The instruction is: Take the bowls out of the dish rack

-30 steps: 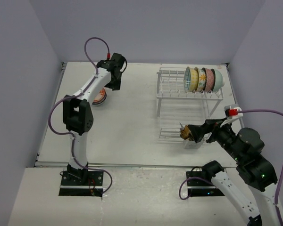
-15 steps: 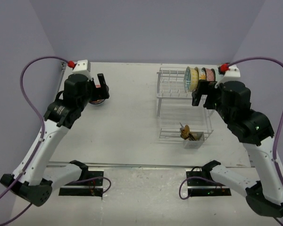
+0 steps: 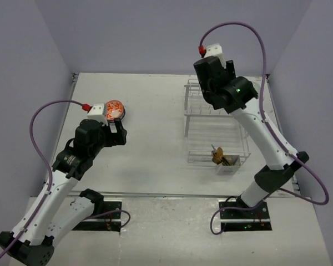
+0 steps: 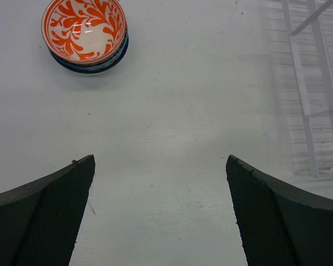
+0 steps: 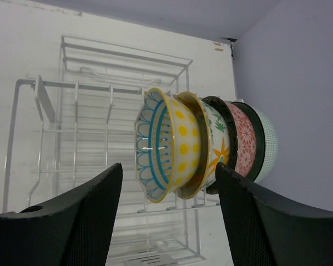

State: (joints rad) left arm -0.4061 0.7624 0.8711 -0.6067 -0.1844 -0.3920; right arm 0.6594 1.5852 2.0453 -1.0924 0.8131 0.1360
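- Holding my left pincer spread wide above the white tabletop, nothing between its black mesh-faced fingers.
- Ahead of it and off to its left stands a round ceramic bowl with orange-red leaf swirls, nested upright in a dark blue bowl, well apart from my fingers.
- Far to its right runs the edge of the white wire dish rack.
- My right pincer is parted too, over the rack's upper tier.
- In its gap shows a yellow-rimmed bowl with blue scallops and yellow dots, standing on edge; I cannot tell whether my pads touch it.
- Beyond that, packed in a row on edge: a white bowl with green leaves and an orange star, a pink lattice bowl, a pale teal bowl.
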